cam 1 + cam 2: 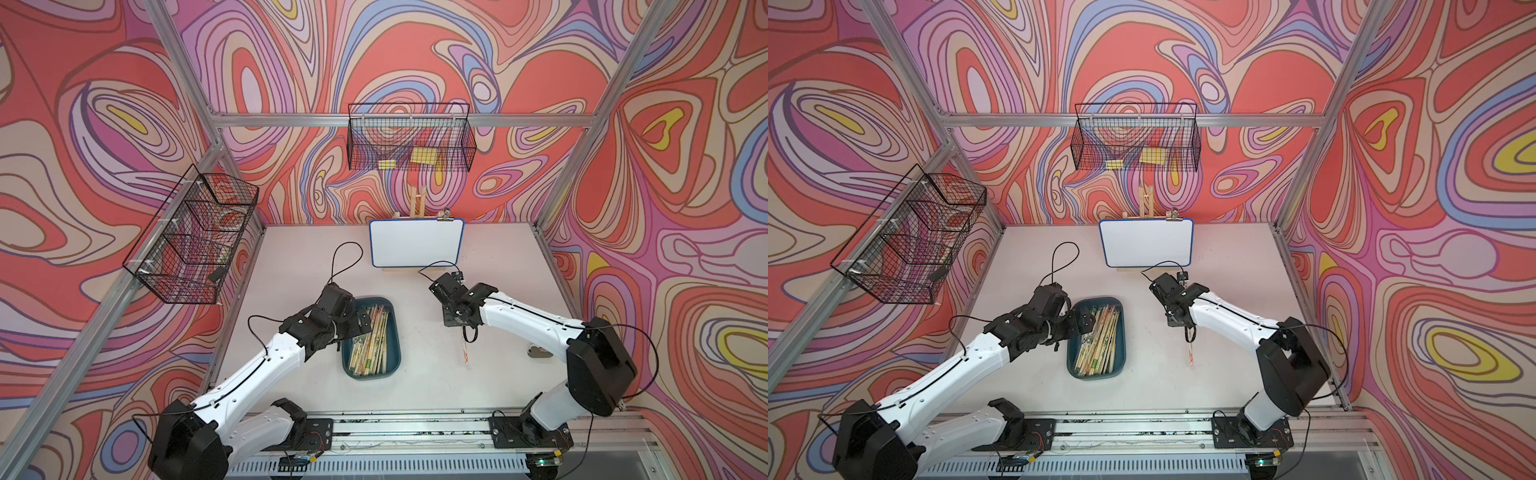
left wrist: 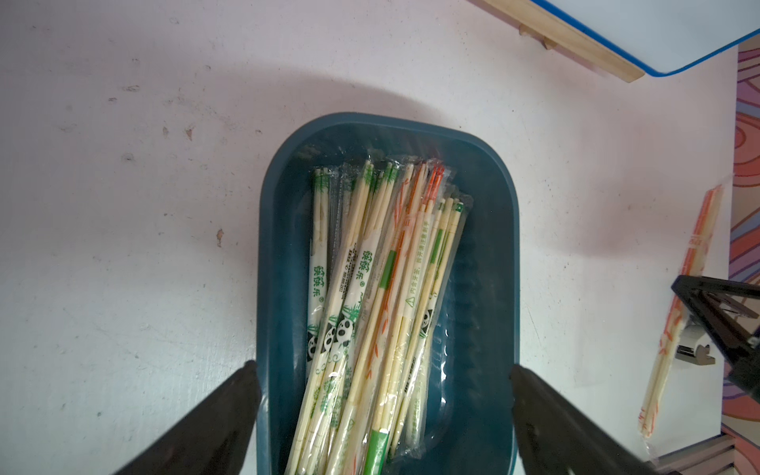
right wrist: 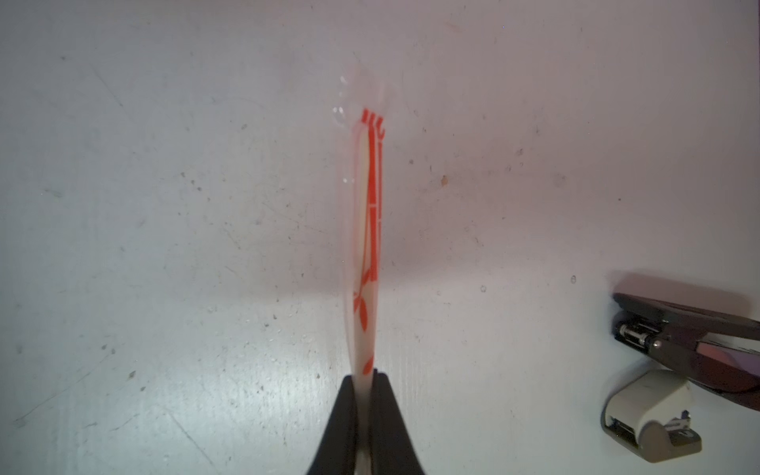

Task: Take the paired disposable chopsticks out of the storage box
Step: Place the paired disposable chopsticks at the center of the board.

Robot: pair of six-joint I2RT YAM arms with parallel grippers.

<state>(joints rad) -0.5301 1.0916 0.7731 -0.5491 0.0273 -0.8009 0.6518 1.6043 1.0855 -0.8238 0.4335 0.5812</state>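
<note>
**Item 1: storage box** [image 1: 392,337] [image 2: 487,246]. Dark teal tray on the bench [image 1: 490,291], left of centre.

**Item 2: paired disposable chopsticks** [image 1: 371,341] [image 2: 382,283]. A loose heap of sleeved pairs with green, black and orange print, lying lengthwise inside the storage box.

**Item 3: left tool** [image 1: 362,322] [image 2: 382,372]. It is over the storage box with its jaws released and spread wide. In the left wrist view, one finger shows at each long side of the tray, with the heap between and below them. It holds nothing.

**Item 4: right tool** [image 1: 462,328] [image 3: 365,376]. It is clenched on a single orange-printed pair [image 1: 466,352] [image 3: 367,246] near its middle. This pair is outside the box and well apart from it, to its right, above bare bench. It sticks out on both sides of the fingertips. Whether either end touches the bench cannot be told.

**Item 5: small grey stapler-like piece** [image 3: 649,419]. It lies on the bench near the right tool.
</note>
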